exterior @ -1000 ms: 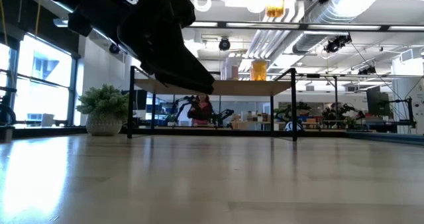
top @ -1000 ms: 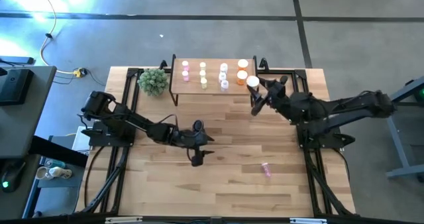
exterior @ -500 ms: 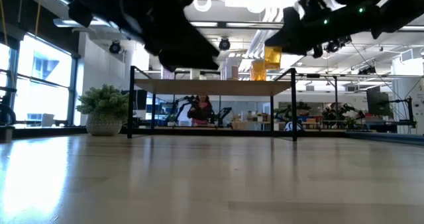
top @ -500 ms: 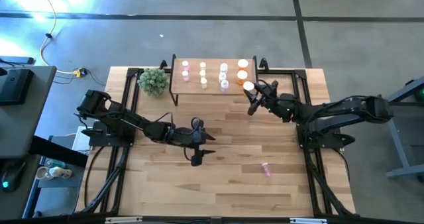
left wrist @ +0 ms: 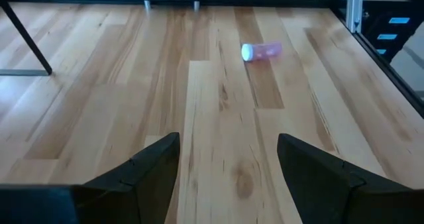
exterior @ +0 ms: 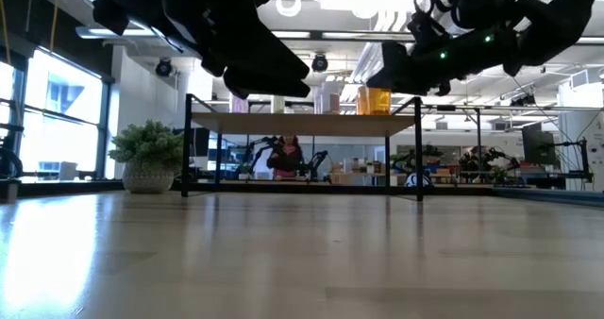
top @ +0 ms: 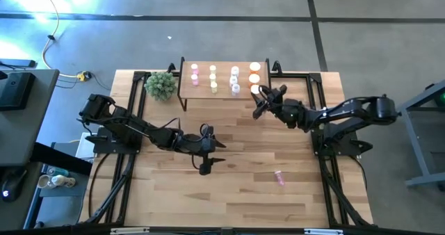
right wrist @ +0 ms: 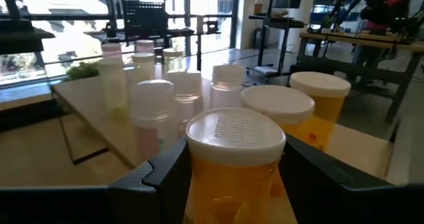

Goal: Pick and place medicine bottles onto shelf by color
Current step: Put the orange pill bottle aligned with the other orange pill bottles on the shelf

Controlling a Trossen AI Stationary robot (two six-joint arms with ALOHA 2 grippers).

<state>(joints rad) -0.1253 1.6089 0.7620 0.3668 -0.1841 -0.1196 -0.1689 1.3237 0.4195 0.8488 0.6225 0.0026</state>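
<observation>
The light-wood shelf [top: 224, 78] stands at the table's far middle, with rows of pink, yellow-green, clear and orange bottles upright on it. My right gripper [top: 259, 101] is shut on an orange bottle [top: 255, 90] with a white cap, just over the shelf's near right corner. In the low view the orange bottle [exterior: 379, 100] hangs about level with the shelf top. My left gripper [top: 208, 156] is open and empty above the table's middle. A pink bottle [top: 279, 177] lies on its side on the table; it also shows in the left wrist view [left wrist: 262, 50]. My right gripper pinches the orange bottle's body [right wrist: 199, 191] below the white cap, one finger on each side. The fingers [right wrist: 162, 181] come about level from the table's right side. The bottle stands upright in the hold, lifted clear of the table.
A small potted plant [top: 160, 85] stands left of the shelf. Two orange bottles [right wrist: 285, 114] stand on the shelf's right end, just beyond the held one. Bare tabletop lies between my left gripper and the pink bottle.
My right gripper has gone down and toward the table's left, to the shelf's near right corner, carrying the orange bottle upright. My left gripper has stayed about where it was.
</observation>
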